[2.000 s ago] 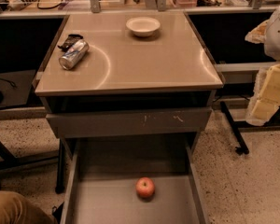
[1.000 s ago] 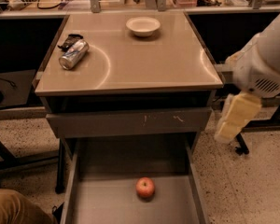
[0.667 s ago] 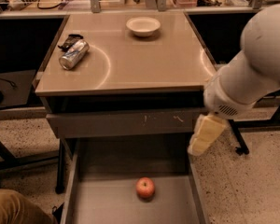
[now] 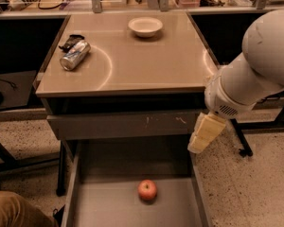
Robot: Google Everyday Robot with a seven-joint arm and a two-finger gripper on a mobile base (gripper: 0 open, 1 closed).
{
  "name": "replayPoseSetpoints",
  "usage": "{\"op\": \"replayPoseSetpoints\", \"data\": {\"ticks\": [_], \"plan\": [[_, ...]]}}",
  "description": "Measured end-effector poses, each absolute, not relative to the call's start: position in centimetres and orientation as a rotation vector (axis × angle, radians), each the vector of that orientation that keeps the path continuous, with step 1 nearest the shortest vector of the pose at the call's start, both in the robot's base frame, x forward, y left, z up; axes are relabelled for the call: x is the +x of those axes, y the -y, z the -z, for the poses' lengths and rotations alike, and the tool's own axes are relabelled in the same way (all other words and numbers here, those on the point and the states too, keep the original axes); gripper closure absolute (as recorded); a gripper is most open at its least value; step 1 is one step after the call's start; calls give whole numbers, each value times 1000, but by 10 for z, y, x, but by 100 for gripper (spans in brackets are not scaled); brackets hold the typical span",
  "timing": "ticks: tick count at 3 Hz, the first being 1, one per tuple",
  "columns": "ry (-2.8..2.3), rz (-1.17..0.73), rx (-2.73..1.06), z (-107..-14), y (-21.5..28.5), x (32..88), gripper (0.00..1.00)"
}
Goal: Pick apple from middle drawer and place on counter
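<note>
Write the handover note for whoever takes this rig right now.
Gripper: hangs by the right wall of the open drawer, below the edge of the counter, up and to the right of the apple, not touching it.
Apple: on the drawer floor, near the middle.
Counter: holds a bowl and a can.
Done: drawer open.
Left: grasp apple, lift, set on counter.

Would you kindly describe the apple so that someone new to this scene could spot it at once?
Below the glossy tan counter, the wide grey metal drawer stands pulled open. On its floor lies the small round red-orange apple, the only thing inside; the cream gripper hangs above the drawer's right wall.
</note>
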State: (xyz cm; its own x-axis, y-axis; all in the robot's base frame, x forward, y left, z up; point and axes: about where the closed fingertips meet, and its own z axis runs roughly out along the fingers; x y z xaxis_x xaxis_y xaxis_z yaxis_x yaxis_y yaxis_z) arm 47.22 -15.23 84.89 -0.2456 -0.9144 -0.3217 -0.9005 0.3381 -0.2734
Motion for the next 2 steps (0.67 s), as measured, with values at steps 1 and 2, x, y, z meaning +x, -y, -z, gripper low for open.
{"op": "replayPoseSetpoints", "data": {"ticks": [1, 2], "plan": [[-2176, 7, -1590, -831, 143, 475, 0], [-2158, -147, -1575, -765, 118, 473, 0]]}}
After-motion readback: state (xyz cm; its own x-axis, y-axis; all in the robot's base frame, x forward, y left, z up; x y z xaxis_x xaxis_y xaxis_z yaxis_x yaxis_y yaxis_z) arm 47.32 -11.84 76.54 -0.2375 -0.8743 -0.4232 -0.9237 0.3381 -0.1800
